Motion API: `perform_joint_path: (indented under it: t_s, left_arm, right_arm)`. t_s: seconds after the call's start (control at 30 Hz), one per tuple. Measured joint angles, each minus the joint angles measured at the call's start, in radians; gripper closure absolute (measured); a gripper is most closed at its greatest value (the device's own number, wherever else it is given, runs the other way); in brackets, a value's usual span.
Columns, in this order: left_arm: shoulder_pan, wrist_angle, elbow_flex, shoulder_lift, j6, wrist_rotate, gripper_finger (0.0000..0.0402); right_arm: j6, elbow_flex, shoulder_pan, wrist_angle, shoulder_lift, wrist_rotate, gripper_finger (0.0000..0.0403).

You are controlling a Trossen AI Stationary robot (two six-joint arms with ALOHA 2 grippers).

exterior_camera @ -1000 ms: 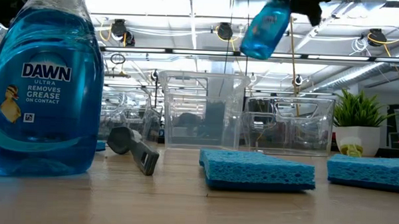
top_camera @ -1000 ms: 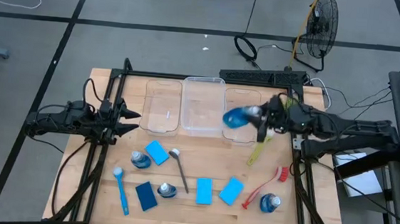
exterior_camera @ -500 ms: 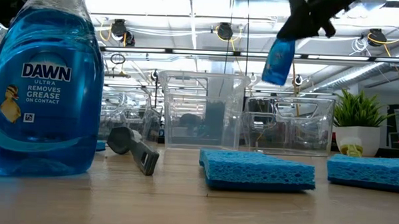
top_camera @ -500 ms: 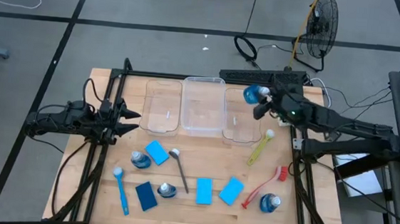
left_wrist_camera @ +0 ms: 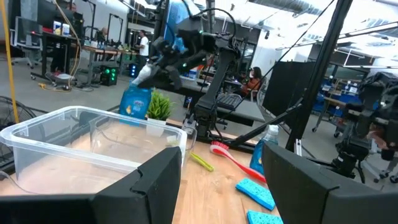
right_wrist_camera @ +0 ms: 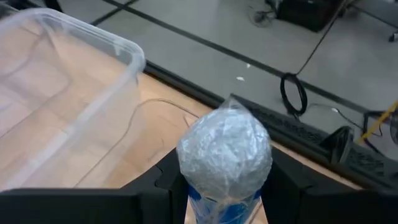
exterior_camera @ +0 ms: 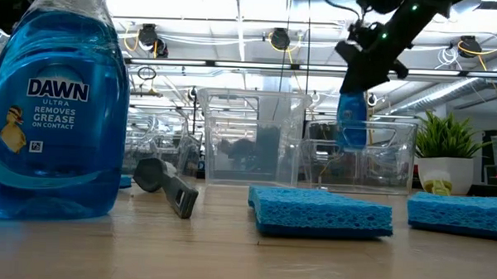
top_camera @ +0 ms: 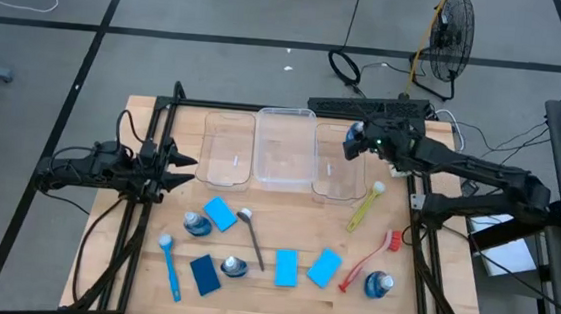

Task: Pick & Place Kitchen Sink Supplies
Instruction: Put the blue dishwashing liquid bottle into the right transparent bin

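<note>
Right gripper (exterior_camera: 356, 84): fingers closed on a small blue bottle (exterior_camera: 351, 120), gripped near its pale cap, which is wrapped in clear film in the right wrist view (right_wrist_camera: 225, 151). The bottle hangs upright, body downward, partly in the rightmost clear bin (top_camera: 337, 177) at the back of the worktop (top_camera: 285, 228). From the low view its base sits below the bin's rim, already inside the bin.

Left gripper (top_camera: 181, 168): fingers parted, holding nothing, parked at the left edge of the worktop, beside the leftmost bin (top_camera: 228, 151).

The middle bin (top_camera: 284, 148) stands between the two others, touching or just beside them.

Remaining supplies lie on the front half of the worktop:
- three blue bottles (top_camera: 196, 224), (top_camera: 233, 266), (top_camera: 378, 284);
- three light blue sponges (top_camera: 220, 212), (top_camera: 286, 267), (top_camera: 324, 267) and one darker sponge (top_camera: 205, 274);
- a grey brush (top_camera: 252, 237), a blue brush (top_camera: 169, 265), a red brush (top_camera: 371, 261) and a yellow-green brush (top_camera: 364, 206), the last just beside the rightmost bin.
</note>
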Motion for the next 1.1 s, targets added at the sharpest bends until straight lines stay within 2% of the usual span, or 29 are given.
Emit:
perform_joint_path:
  t_s: [0.37, 0.67, 0.83, 1.1]
  left_arm:
    - [0.0, 0.0, 0.0, 0.0, 0.031, -0.001, 0.0176]
    - [0.0, 0.0, 0.0, 0.0, 0.056, -0.07, 0.0176]
    - [0.0, 0.0, 0.0, 0.0, 0.055, -0.07, 0.0176]
    - [0.0, 0.0, 0.0, 0.0, 0.055, -0.07, 0.0176]
  right_arm:
    - [0.07, -0.172, -0.004, 0.171, 0.043, 0.001, 0.0267]
    - [0.071, -0.243, -0.005, 0.272, 0.042, 0.001, 0.0267]
    - [0.101, -0.275, -0.006, 0.308, 0.042, -0.022, 0.024]
    - [0.061, -0.278, -0.005, 0.34, 0.043, -0.026, 0.0223]
